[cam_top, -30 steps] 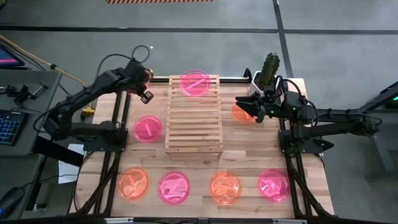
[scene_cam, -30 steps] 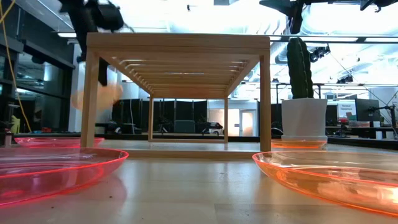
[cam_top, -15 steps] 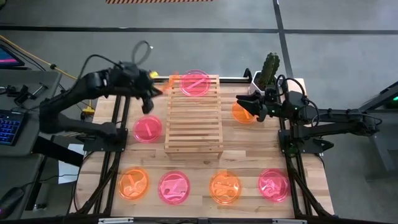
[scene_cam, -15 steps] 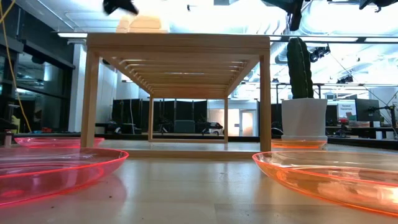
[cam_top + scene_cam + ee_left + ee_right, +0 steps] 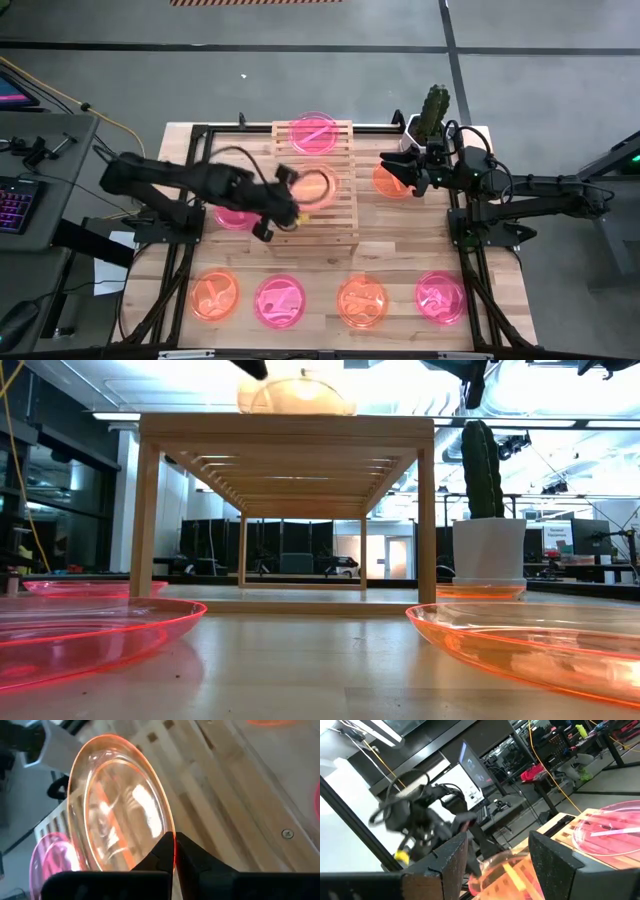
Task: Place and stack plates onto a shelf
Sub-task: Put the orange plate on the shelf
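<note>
My left gripper (image 5: 288,202) reaches over the wooden slatted shelf (image 5: 310,222) from the left, shut on an orange plate (image 5: 316,185) above the shelf's middle. In the low view this plate (image 5: 295,395) sits right at the shelf top (image 5: 290,428). A pink plate (image 5: 315,133) lies on the shelf's far end. My right gripper (image 5: 390,172) is open, hovering above an orange plate (image 5: 388,184) on the table right of the shelf. A pink plate (image 5: 232,213) left of the shelf is partly hidden by my left arm. My left gripper pinches the orange plate's rim (image 5: 171,832) between its two fingers (image 5: 195,857), one on each face. It comes from the table's left, slanting down. The plate is tilted over the shelf's middle slats; I cannot tell whether its lower edge touches them.
Along the near edge lie an orange plate (image 5: 215,295), a pink plate (image 5: 280,301), a second orange (image 5: 362,301) and a second pink (image 5: 440,297). A potted cactus (image 5: 432,108) stands at the far right corner, close behind my right arm.
My left gripper has swung from the table's far left corner toward the right and near side, ending over the shelf's middle. It carried the orange plate up from beside the shelf and over the shelf top. My right arm has kept still.
</note>
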### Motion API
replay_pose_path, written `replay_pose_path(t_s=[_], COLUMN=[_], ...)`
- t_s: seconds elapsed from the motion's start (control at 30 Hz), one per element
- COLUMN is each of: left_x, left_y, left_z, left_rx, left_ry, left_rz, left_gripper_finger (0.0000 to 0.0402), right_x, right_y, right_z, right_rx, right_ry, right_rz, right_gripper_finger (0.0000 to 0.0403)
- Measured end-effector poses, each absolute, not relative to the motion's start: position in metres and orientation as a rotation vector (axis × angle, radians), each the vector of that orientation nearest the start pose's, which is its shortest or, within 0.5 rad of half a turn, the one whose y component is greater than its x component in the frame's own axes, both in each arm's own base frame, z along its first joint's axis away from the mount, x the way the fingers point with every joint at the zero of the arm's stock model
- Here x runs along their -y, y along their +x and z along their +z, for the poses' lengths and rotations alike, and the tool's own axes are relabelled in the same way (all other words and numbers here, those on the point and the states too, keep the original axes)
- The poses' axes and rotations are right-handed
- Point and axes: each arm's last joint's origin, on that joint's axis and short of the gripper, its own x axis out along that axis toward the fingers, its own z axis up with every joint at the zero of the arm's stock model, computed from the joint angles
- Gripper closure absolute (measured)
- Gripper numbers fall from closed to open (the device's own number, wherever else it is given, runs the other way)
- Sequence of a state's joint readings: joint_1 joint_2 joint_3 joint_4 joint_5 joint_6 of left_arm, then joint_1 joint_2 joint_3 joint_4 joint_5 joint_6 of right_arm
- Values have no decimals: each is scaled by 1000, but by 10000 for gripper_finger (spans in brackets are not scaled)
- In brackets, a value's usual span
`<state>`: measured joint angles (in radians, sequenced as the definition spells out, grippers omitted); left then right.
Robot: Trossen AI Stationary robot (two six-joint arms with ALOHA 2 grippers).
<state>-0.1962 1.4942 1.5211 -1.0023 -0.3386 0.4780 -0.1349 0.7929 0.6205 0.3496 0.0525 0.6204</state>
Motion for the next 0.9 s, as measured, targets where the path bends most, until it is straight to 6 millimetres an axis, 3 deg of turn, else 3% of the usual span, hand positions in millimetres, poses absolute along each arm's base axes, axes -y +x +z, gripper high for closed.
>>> replay_pose_path(t_s=[0.23, 0.53, 0.9], left_x=[57, 50, 50], left_y=[309, 311, 312], left_z=[335, 331, 331], left_rx=[-1019, -1043, -1039], left_ry=[699, 615, 508], left_rz=[-116, -73, -75], left_gripper_finger=[401, 395, 334], right_x=[26, 26, 26], right_y=[180, 180, 180], right_z=[325, 324, 324], right_rx=[218, 210, 209], right_ry=[610, 610, 610], right_rz=[-130, -123, -122], right_gripper_finger=[208, 208, 208])
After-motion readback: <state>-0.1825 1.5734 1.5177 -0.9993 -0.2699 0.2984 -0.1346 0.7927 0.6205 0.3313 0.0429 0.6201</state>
